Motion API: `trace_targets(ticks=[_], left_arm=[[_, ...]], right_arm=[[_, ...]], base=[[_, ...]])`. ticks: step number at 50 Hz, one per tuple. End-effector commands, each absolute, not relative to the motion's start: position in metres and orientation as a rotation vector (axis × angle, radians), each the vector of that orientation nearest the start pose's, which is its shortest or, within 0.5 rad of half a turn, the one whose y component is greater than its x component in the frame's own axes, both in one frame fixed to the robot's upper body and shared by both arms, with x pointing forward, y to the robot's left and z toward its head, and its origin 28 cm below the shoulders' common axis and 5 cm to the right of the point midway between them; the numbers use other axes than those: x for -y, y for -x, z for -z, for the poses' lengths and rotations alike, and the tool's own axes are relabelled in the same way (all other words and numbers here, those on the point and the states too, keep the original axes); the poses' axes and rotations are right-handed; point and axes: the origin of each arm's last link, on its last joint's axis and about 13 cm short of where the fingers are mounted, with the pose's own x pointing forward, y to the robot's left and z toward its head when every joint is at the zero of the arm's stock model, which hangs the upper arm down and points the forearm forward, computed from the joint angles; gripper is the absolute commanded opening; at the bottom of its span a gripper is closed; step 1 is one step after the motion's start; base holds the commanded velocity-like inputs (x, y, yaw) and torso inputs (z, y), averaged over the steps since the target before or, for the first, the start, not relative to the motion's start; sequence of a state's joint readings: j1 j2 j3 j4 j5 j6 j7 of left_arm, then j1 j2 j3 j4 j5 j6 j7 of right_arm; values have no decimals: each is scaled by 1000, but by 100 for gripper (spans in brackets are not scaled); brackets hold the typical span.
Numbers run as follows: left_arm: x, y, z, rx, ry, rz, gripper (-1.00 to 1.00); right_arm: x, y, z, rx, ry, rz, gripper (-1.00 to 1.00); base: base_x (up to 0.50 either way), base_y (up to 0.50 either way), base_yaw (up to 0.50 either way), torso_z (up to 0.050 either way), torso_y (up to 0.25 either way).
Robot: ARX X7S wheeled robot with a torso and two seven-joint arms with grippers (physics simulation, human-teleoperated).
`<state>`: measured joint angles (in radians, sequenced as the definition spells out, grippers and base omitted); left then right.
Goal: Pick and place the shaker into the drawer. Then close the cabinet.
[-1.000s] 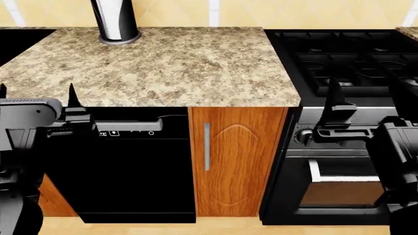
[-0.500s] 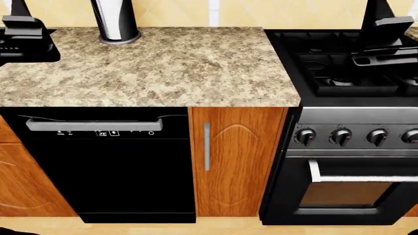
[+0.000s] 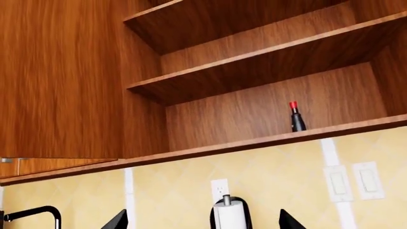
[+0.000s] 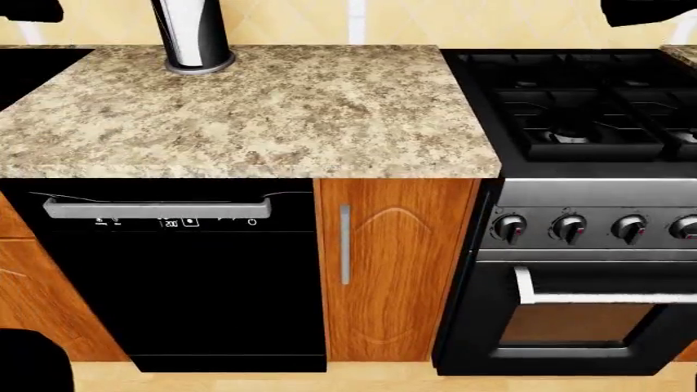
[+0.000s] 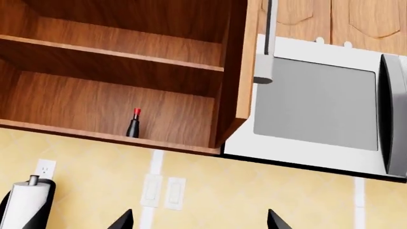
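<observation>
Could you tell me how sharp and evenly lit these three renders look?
Head view: sharp, flat light, no glare on the counter. Left wrist view: crisp, shelves darker underneath, shaker small but clear. Right wrist view: sharp too, cabinet interior shaded, microwave evenly grey.

Speckled beige-brown granite worktop (image 4: 273,106), black dishwasher (image 4: 175,278), reddish-brown wood-grain cabinet door (image 4: 397,269), black shaker (image 5: 133,125) with red cap.
</observation>
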<state>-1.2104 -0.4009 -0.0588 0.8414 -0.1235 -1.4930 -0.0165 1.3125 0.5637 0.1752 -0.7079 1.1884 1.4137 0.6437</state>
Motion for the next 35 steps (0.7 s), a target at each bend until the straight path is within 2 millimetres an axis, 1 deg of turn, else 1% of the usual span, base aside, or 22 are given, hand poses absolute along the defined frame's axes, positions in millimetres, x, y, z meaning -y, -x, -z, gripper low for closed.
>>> trace_targets(ticks=[1, 15, 35], left_arm=[[-283, -211, -371, 608, -214, -207, 100], [-284, -211, -370, 599, -224, -211, 100], [-284, -212, -365, 584, -223, -211, 100]], right_arm=[[154, -197, -384, 615, 175, 30, 100], [153, -196, -385, 617, 173, 24, 100], [152, -196, -385, 619, 168, 19, 100]], base=[[20, 0, 0, 0, 0], [145, 0, 0, 0, 0], [266, 0, 0, 0, 0]])
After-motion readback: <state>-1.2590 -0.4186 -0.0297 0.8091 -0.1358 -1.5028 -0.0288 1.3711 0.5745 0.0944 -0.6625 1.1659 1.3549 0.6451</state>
